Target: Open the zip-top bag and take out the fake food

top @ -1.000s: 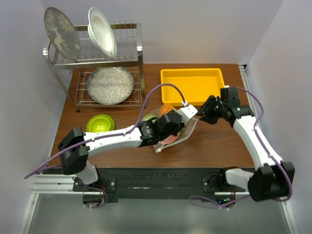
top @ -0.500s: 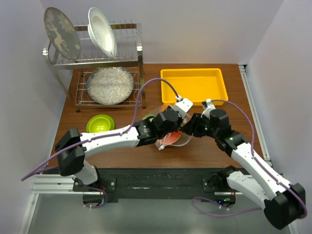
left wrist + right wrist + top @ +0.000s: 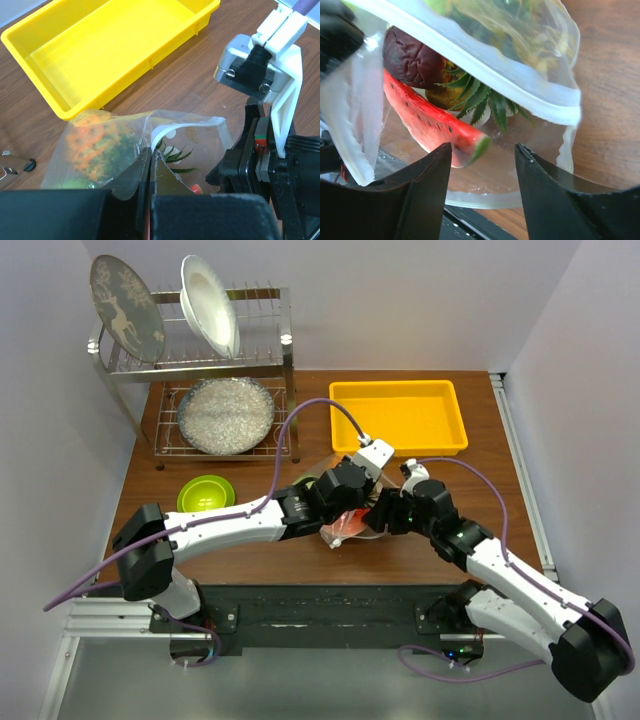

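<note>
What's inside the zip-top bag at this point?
Through the clear zip-top bag: a watermelon slice, a dark purple-red ball and a pineapple. Anything beneath or behind them is covered.

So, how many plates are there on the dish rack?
3: a grey deer-patterned plate and a white plate upright on top, a silver glittery plate lying below. None looks hidden.

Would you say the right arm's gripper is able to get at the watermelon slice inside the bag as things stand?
Probably yes: the right gripper is open at the mouth of the zip-top bag, which the left gripper holds by one lip, and the watermelon slice lies just ahead, seemingly uncovered.
</note>
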Controlling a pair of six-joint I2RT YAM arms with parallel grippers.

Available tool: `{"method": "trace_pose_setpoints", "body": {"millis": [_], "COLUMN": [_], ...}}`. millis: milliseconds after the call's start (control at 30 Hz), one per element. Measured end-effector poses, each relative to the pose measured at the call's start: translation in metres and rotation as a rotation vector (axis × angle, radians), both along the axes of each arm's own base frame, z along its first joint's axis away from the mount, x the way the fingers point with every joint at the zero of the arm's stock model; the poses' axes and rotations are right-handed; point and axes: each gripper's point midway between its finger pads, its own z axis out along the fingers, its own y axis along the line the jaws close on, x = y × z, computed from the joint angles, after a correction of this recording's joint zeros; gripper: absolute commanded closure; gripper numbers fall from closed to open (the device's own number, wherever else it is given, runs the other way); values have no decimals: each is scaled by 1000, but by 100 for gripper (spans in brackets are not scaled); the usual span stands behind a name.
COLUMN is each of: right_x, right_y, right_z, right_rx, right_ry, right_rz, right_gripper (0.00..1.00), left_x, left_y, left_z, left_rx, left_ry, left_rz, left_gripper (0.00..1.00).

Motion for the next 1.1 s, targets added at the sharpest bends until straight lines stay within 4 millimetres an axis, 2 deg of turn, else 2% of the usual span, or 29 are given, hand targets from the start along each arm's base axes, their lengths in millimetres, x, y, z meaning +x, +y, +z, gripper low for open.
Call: {"method": "trace_pose_setpoints", "body": {"millis": [367, 567, 867, 900, 933, 1000, 1100], "right_x": [7, 11, 1, 0, -1, -3, -7], "right_y": [9, 15, 25, 26, 26, 24, 19], "right_z": [-4, -1, 1, 5, 8, 15, 21], "right_rx": [36, 51, 80, 89, 95, 108, 111], "right_ry": [-62, -86, -92, -99, -108, -123, -135], "right_rz": [23, 33, 66, 68, 69, 67, 57], "right_gripper": [38, 45, 76, 86, 91, 97, 100], "left_x": [-1, -3, -3, -3, -3, -2, -1], "left_y": [-2, -5, -11, -11, -11, -10, -8], "left_z": [0, -1, -2, -1, -1, -1, -1], "left_rx": [-5, -8, -16, -17, -18, -20, -20], "left_ry": [2, 9, 20, 20, 20, 20, 17], "left_rz": [-9, -27, -38, -37, -36, -28, -13], "left_gripper": [100, 100, 100, 100, 100, 100, 100]}}
